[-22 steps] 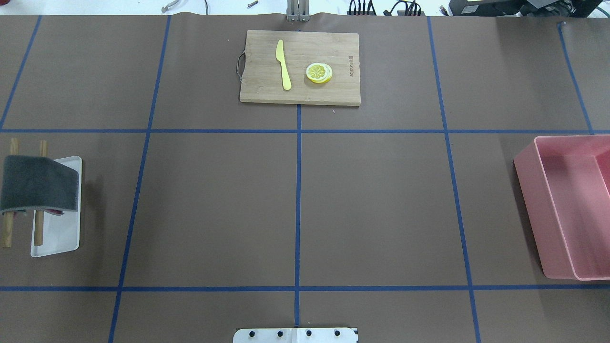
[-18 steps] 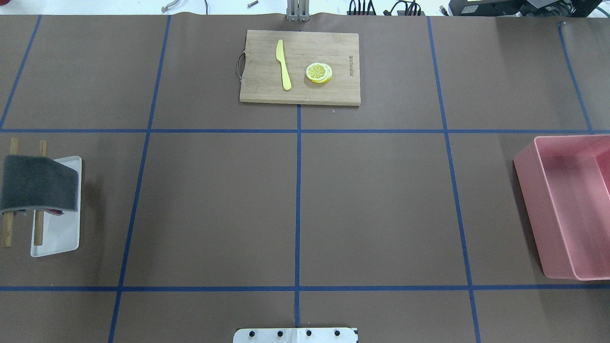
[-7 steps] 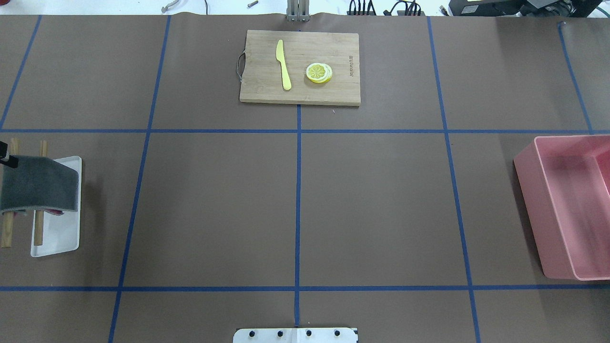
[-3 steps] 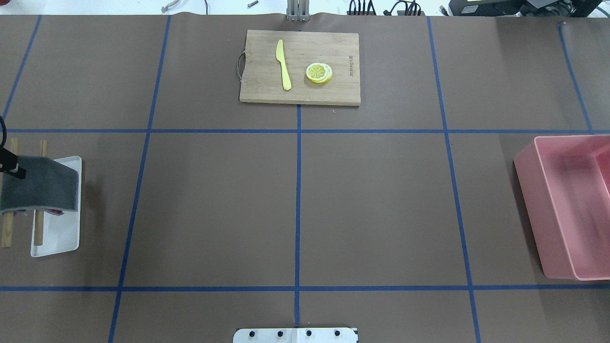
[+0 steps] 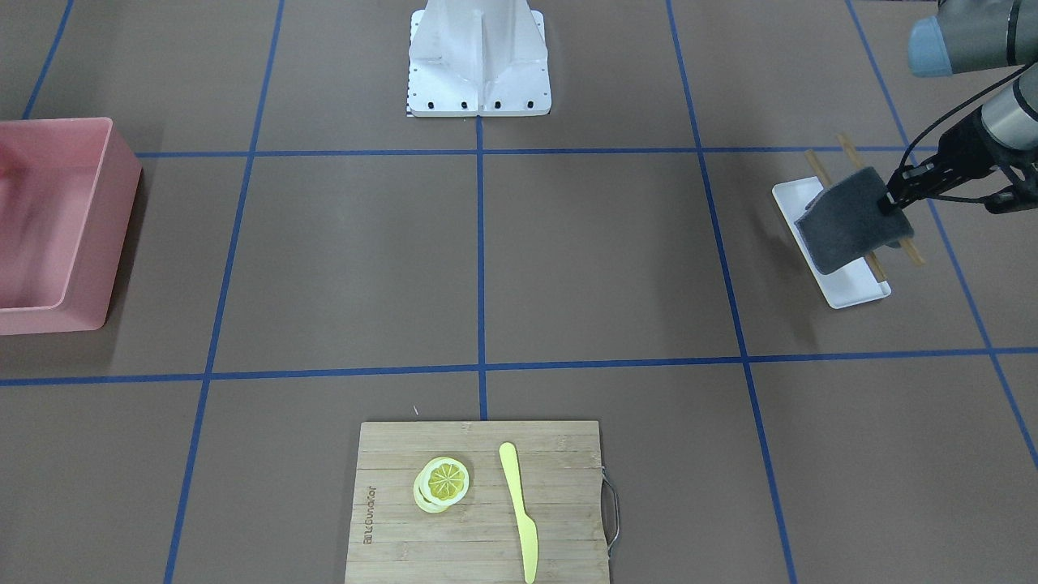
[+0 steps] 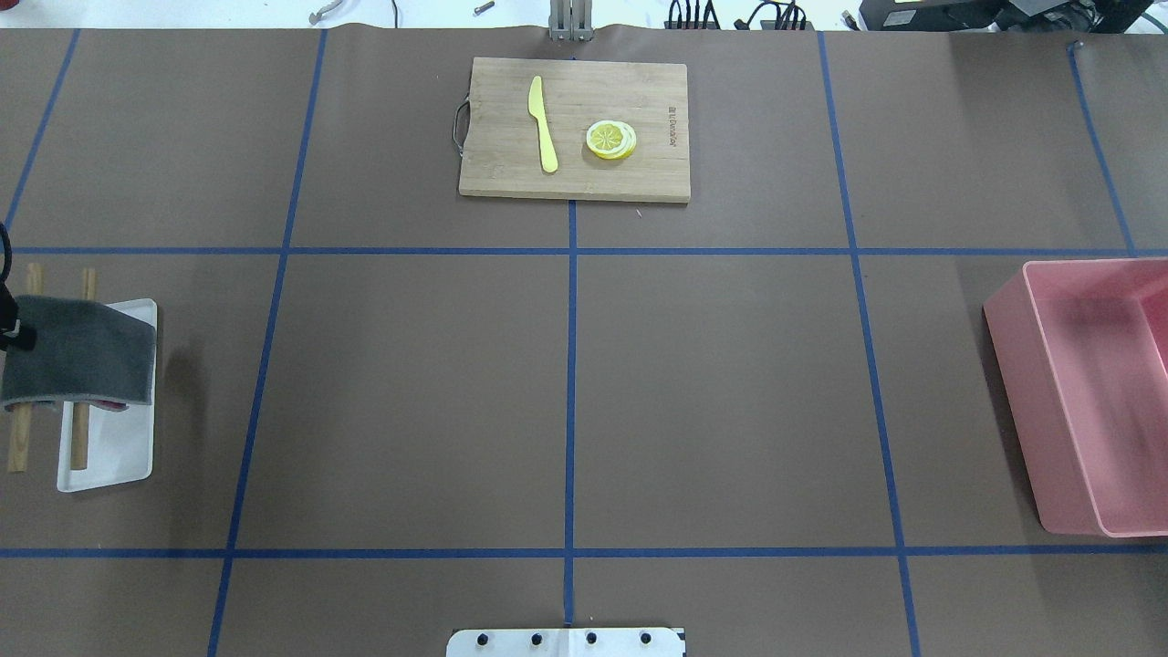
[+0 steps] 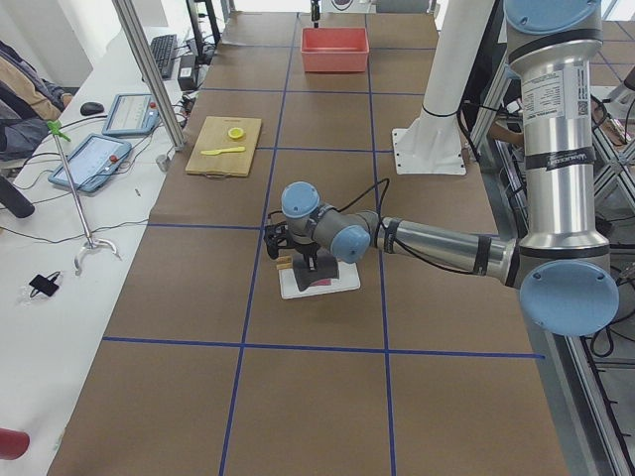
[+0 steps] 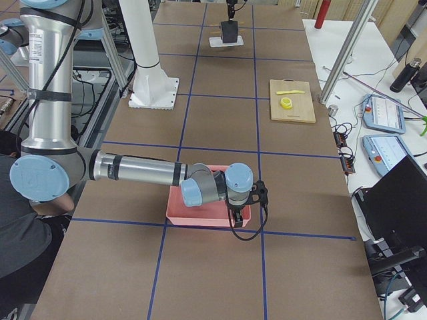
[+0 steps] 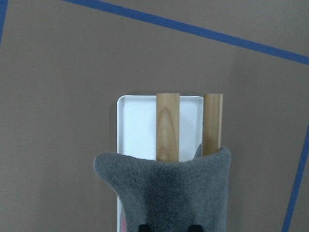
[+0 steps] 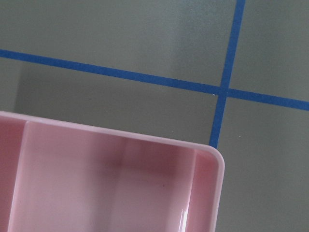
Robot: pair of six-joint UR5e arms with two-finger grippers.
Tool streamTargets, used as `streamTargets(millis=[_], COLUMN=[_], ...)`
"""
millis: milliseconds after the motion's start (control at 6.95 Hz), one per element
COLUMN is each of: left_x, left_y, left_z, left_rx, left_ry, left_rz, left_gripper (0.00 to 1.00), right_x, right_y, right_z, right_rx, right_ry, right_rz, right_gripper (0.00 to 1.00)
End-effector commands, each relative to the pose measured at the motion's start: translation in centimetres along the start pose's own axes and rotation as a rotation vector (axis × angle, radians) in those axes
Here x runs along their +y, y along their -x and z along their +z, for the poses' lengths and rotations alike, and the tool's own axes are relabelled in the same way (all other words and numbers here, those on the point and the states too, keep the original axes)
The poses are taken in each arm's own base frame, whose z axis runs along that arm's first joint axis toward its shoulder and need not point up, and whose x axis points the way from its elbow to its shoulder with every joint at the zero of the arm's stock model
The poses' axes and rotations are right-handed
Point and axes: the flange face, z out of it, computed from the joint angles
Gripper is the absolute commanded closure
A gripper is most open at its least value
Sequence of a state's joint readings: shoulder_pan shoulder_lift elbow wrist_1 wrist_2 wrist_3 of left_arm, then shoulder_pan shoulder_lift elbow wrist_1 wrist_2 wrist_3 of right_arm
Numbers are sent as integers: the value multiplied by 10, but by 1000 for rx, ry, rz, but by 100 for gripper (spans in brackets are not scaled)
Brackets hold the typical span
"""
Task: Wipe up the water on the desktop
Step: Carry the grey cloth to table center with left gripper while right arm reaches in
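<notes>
Worktop [image 6: 712, 392]: brown and matte, crossed by blue tape lines in a grid; it fills most of the scene and carries the tray, bin and board.
Grey cloth [image 6: 82, 351]: draped over two wooden rods [image 9: 167, 125] above a white tray [image 6: 109, 456], at the robot's left end.
Left gripper [image 5: 896, 203]: at the cloth's outer edge, dark fingertips [image 9: 143, 227] a little apart on the fabric; whether they pinch it, I cannot tell.
Right gripper [image 8: 235, 215]: low over the pink bin [image 6: 1013, 365] at the opposite end; how wide it stands, I cannot tell.
Cutting board [image 6: 511, 173]: at the far middle edge, bearing a yellow knife [image 6: 543, 123] beside lemon slices [image 6: 610, 140].
</notes>
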State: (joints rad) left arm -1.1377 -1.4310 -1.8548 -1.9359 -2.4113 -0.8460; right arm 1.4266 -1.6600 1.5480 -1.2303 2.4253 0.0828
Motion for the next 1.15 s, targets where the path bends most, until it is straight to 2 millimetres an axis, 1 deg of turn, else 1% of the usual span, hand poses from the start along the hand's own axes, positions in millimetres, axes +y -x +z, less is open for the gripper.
streamTargets(millis=[0,144,288,432,576,720,864,1008], left_x=[5,9,10,8,-8,-24,-22,-14], left_y=[-11,-19,-28,-49,-103,-170,-240,-304], left_z=[-11,-15,-18,-29,-48,-70,-68,-55], left_rx=[31,90,118,140,189,248,282,295], left_ry=[5,60,80,65,37,21,53,70], left_rz=[15,20,30,40,-23,-94,-119,-139], left_gripper=[100,100,100,100,100,100,100,100], right_x=[-1,-2,-8,-12,-28,-53,-75,-102], right_y=[1,3,9,19,36,66,100,147], right_z=[-1,-2,-5,-3,-3,1,5,2], right_rx=[-2,-2,-6,-13,-21,-39,-58,-88], right_ry=[-2,-6,-29,-65,-81,-83,-84,-101], right_rz=[-2,-7,-39,-103,-132,-155,-182,-180], right_gripper=[0,0,0,0,0,0,0,0])
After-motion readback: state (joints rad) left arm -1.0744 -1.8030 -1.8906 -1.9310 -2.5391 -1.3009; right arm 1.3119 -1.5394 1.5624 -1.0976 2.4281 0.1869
